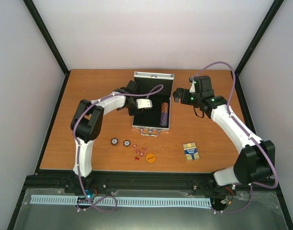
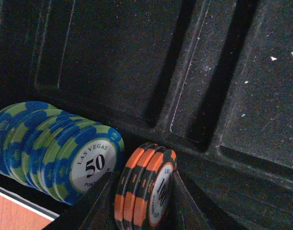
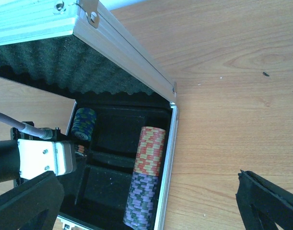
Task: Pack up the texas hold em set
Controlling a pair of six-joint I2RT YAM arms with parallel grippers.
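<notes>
The silver case (image 1: 154,75) lies open mid-table, its black lining (image 2: 127,62) showing. My left gripper (image 1: 147,106) is down inside it. Its fingers flank three orange-black chips (image 2: 136,187) that stand on edge in a slot beside a row of blue-green chips (image 2: 60,153); a thin dark gap shows on the left side. My right gripper (image 1: 177,96) hovers open by the case's right rim (image 3: 166,191), holding nothing. Red-yellow chips (image 3: 150,151) and purple chips (image 3: 144,201) fill the right slot. On the table lie two chips (image 1: 121,142), red dice (image 1: 140,152), an orange disc (image 1: 150,157) and the card deck (image 1: 191,151).
The raised lid (image 3: 112,72), lined with ribbed foam, stands at the case's far side. Black frame posts (image 1: 50,43) and white walls bound the wooden table (image 1: 208,134). The loose pieces sit near the front edge between the two arm bases.
</notes>
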